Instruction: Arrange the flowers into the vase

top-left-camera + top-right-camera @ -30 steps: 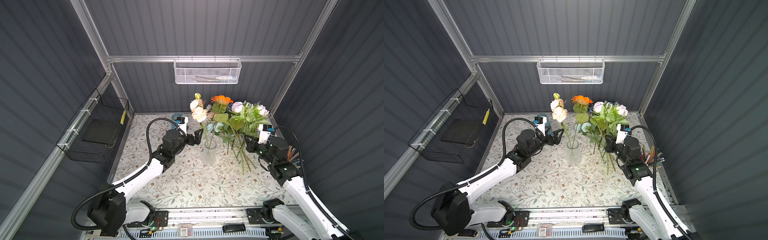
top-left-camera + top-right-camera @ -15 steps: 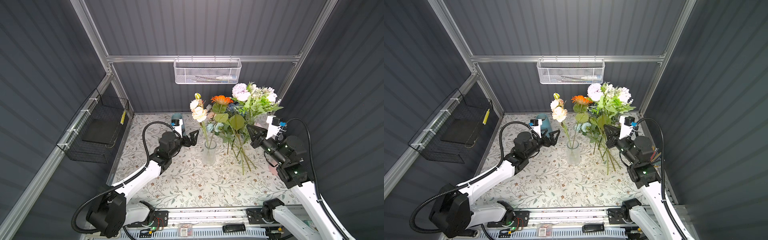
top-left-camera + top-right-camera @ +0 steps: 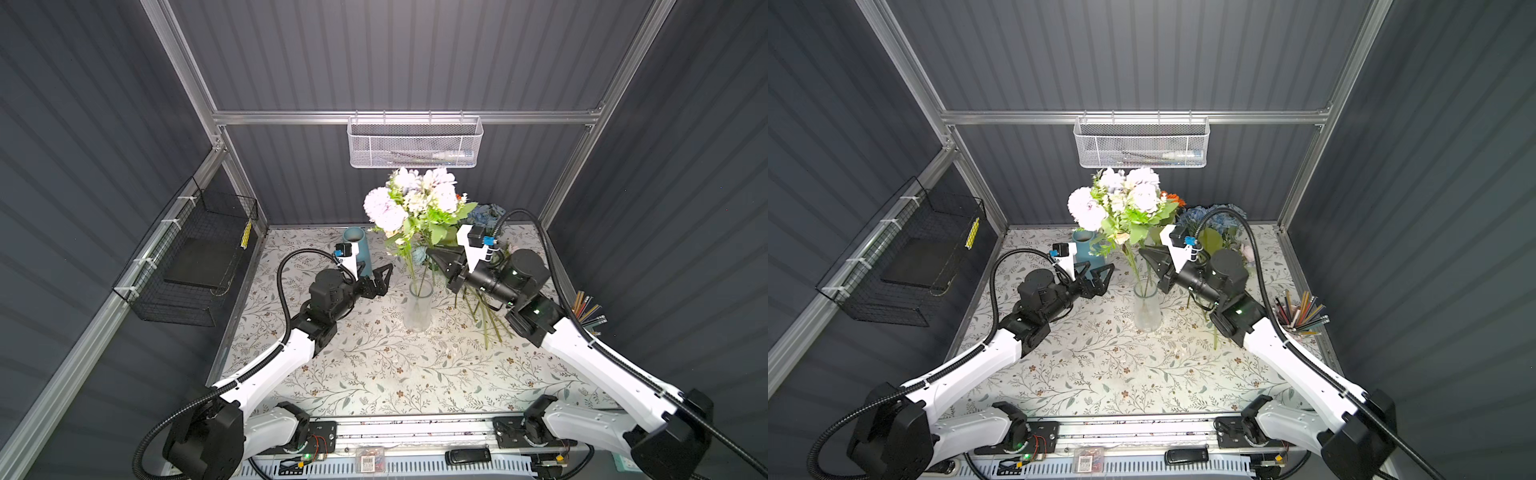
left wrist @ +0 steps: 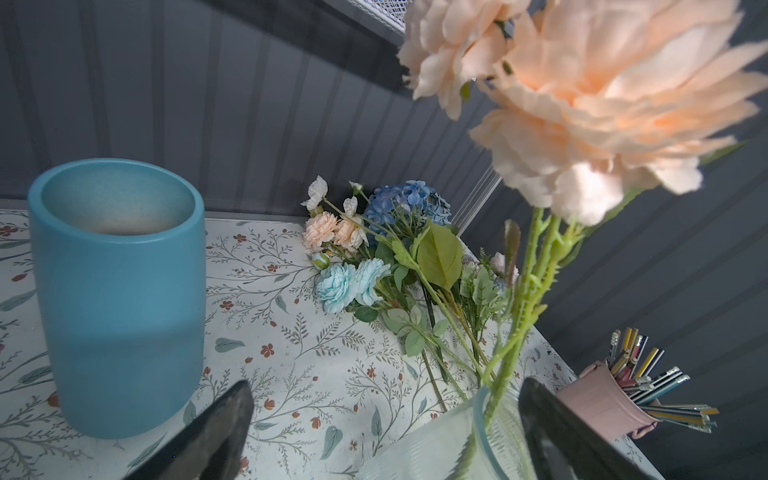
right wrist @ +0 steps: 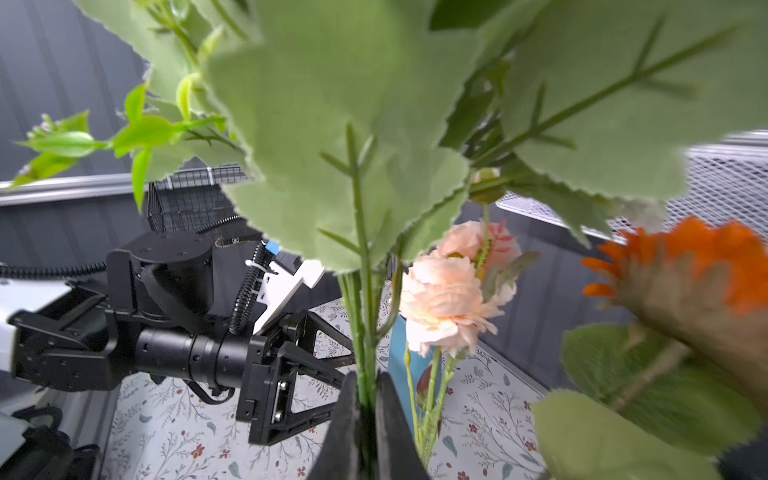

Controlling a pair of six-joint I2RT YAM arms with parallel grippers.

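One lilac bunch (image 3: 383,206) — pinched in the right hand (image 5: 368,388), left hand (image 3: 1100,267) spread wide.

Glass vase (image 3: 419,309) stands mid-table (image 3: 374,374), with rose stems (image 4: 521,307) in it. Cylinder vase (image 3: 357,245) sits behind it to the left, near the rear wall. Left hand (image 3: 382,277) is just left of the glass vase. Right hand (image 3: 433,253) is just right of it, with a bunch (image 3: 419,203) upright in its grip. Loose flowers (image 4: 386,270) lie at rear right. Pencil cup (image 3: 1298,318) stands at the table's right edge.
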